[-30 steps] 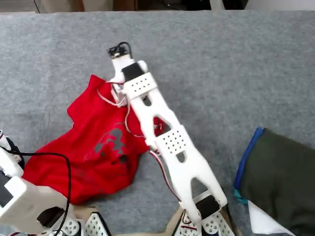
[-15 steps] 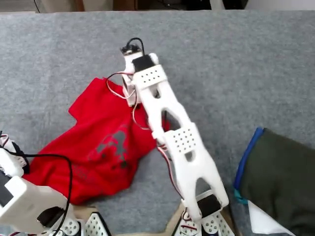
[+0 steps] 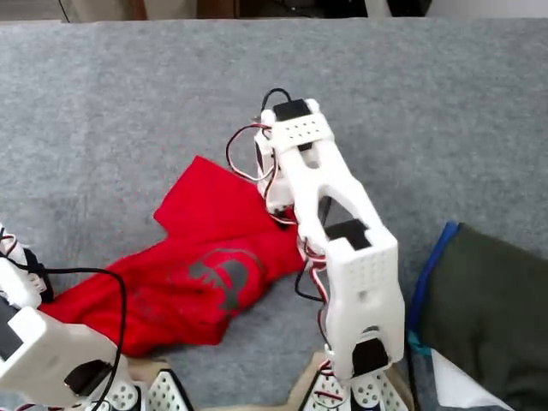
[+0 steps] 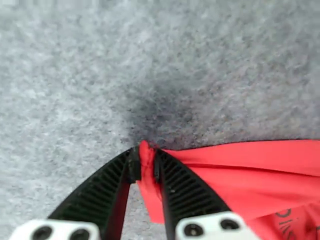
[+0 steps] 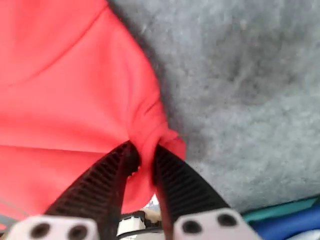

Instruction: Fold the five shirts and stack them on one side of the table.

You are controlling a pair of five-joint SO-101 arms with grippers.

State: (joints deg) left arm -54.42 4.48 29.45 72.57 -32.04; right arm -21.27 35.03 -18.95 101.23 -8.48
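Red shirt (image 3: 205, 265) held for spreading, lower left of frame.
Left fingers (image 4: 111, 185) and right fingers (image 5: 101, 183) each pinch its edge; next, probably pull taut, lay flat.

I count one red shirt (image 3: 205, 274) on one grey desk (image 3: 428, 111), one dark heap of cloth (image 3: 488, 308) at four o'clock whose layers I cannot number, and two white arms, the left arm (image 3: 43, 351) and right arm (image 3: 364, 282), carrying the left gripper (image 4: 145, 156) and right gripper (image 5: 144, 152), two black fingers (image 4: 107, 187) apiece.
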